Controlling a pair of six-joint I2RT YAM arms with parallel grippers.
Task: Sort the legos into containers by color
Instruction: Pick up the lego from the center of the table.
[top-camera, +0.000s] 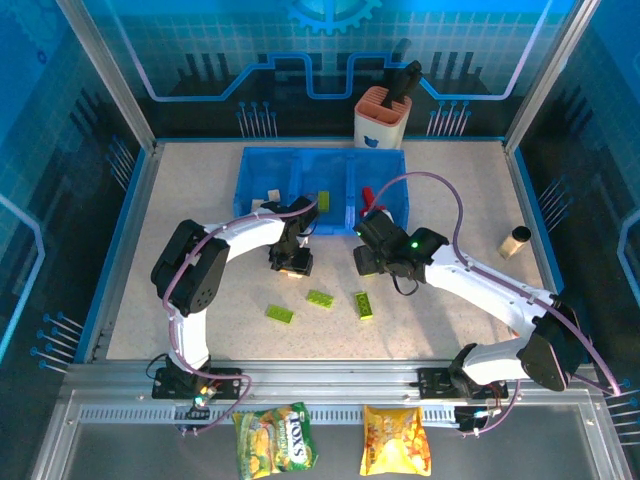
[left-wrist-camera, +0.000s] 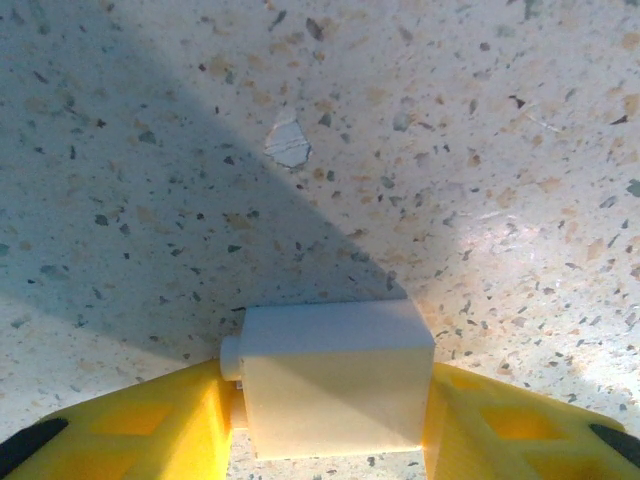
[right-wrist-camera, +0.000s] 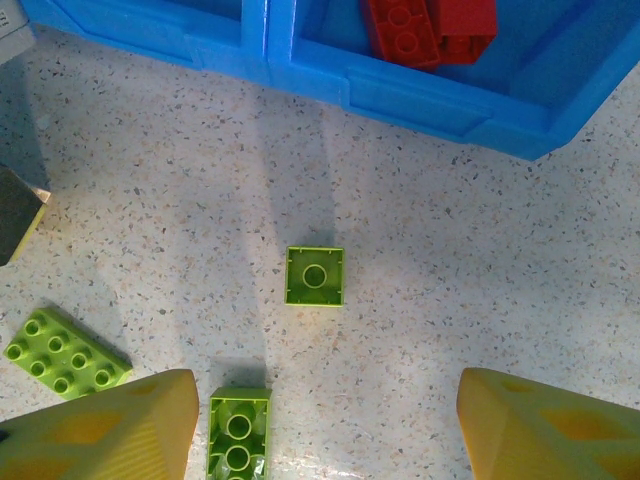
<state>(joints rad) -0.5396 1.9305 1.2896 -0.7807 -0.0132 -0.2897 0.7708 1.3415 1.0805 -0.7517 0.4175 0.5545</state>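
left gripper (top-camera: 290, 262) | fingers (left-wrist-camera: 150, 430) pressed on both sides of cream-white brick (left-wrist-camera: 335, 385), just near of blue tray (top-camera: 262, 160), likely bound for left bin | right gripper (right-wrist-camera: 325, 430) | jaws wide, empty, poised over lime green bricks (right-wrist-camera: 314, 275) for pickup | red bricks (right-wrist-camera: 430, 25) already in right bin

Right wrist view: bottom edge cuts off a green lego (right-wrist-camera: 238, 432), top edge crops the red legos (right-wrist-camera: 428, 28).
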